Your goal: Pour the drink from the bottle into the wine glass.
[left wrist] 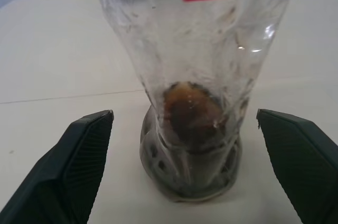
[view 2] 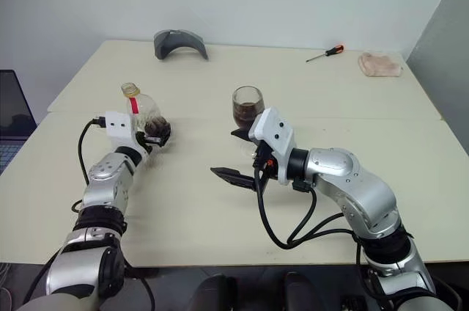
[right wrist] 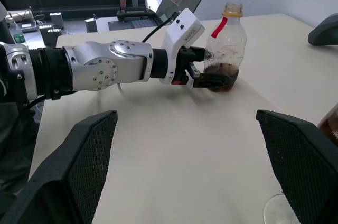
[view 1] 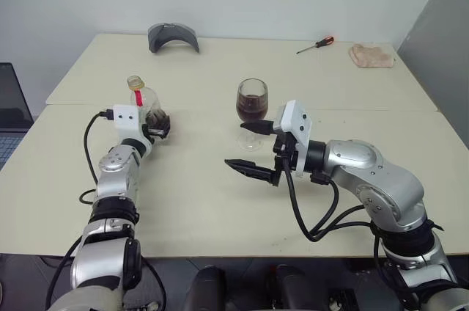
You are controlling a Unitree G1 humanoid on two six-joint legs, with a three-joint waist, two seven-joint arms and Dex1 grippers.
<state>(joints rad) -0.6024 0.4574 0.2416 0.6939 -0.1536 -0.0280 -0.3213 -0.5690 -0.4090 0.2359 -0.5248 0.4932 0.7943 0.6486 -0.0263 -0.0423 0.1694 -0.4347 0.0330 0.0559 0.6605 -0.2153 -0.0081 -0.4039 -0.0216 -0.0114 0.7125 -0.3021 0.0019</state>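
Bottle (view 1: 143, 103) upright on cream table (view 1: 220, 208) by grey wall; both arms' fingers spread, empty.

Bright and evenly lit; faint soft shadows under the arms; glints on the bottle (left wrist: 193, 76); sharp throughout.

silver-grey rounded arm shells with black joint bands; white boxy wrist camera housings near each gripper; black cables looping from both wrists; left gripper (view 1: 157, 126) and right gripper (view 1: 248, 148) with black, wedge-shaped fingers (left wrist: 79, 166), finely ribbed inside.
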